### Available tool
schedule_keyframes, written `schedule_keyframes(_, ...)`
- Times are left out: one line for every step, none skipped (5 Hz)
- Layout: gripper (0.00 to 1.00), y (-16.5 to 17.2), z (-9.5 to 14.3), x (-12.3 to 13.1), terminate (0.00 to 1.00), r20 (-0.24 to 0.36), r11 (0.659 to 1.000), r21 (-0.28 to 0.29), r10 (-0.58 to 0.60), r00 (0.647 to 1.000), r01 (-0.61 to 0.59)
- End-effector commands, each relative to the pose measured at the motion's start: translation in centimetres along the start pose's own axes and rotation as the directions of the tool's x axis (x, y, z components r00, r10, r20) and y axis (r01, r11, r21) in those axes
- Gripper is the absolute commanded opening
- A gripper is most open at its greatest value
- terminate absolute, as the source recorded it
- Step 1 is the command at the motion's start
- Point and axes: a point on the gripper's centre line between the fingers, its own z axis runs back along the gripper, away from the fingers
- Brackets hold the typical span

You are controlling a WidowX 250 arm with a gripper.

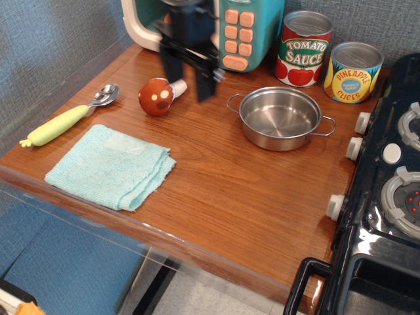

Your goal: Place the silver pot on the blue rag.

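Note:
The silver pot (281,118) sits empty and upright on the wooden counter, right of centre, with two small loop handles. The blue rag (110,166) lies folded flat at the front left. My gripper (189,83) is black and blurred by motion, in the air at the back centre, left of the pot and just right of a toy mushroom. Its two fingers hang down, spread apart, with nothing between them.
A brown and white toy mushroom (159,96) and a yellow-handled spoon (67,118) lie left of the gripper. A toy microwave (236,29) stands at the back. Tomato sauce can (303,48) and pineapple can (353,72) stand behind the pot. A black toy stove (387,197) fills the right side.

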Motion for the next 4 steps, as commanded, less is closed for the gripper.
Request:
schedule_keyframes(1.00,-8.1,0.7,3.4,0.00,0.086,0.957,-0.042,-0.283,0.955,0.287)
schedule_keyframes(1.00,-9.7,0.0,3.8,0.00,0.078,0.942,-0.049,-0.329,0.941,0.333)
schedule_keyframes(1.00,-10.4,-1.8,4.2,0.00,0.049,0.935,-0.061,-0.348,0.936,0.351)
schedule_keyframes(1.00,-10.2,-4.2,5.1,0.00,0.001,0.934,-0.068,-0.351,0.936,0.351)
